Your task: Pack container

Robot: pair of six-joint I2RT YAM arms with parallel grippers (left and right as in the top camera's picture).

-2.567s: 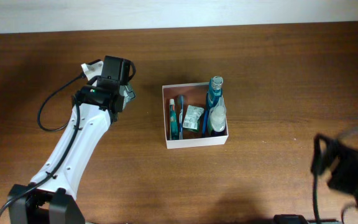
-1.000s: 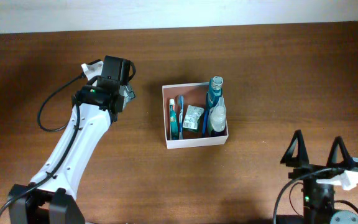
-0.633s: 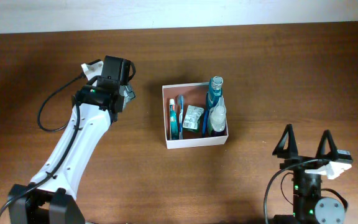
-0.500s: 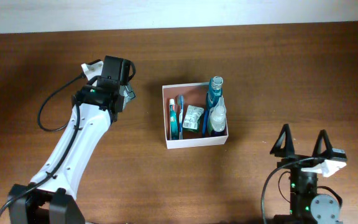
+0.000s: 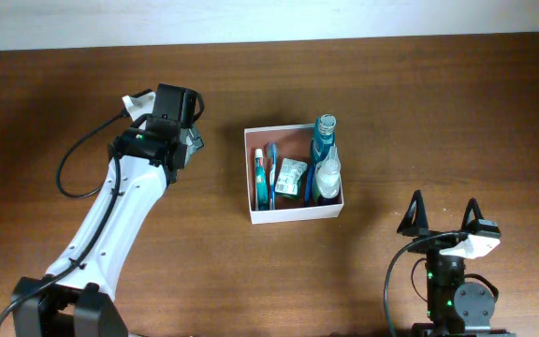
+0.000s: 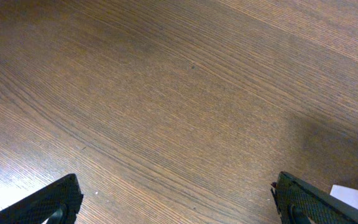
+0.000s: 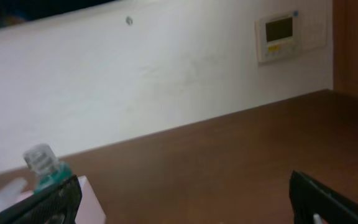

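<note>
The container (image 5: 293,214) is a square white-walled box with a reddish-brown inside at the table's middle. It holds a teal bottle (image 5: 324,137), a clear bottle (image 5: 327,176), toothbrushes (image 5: 265,178) and a small packet (image 5: 291,176). My left gripper (image 5: 192,140) is open and empty, left of the container, over bare wood (image 6: 179,205). My right gripper (image 5: 441,213) is open and empty near the front right edge, pointing toward the wall. The right wrist view shows the teal bottle's cap (image 7: 42,160) and a container corner (image 7: 87,202) at the lower left.
A white wall (image 7: 166,74) with a small thermostat panel (image 7: 281,34) stands behind the table. The container's white corner (image 6: 356,198) shows at the lower right of the left wrist view. A black cable (image 5: 78,164) loops by the left arm.
My right arm has come in from the right edge and moved left along the front, its fingers now pointing up toward the far wall. The left arm and the container have not moved.
</note>
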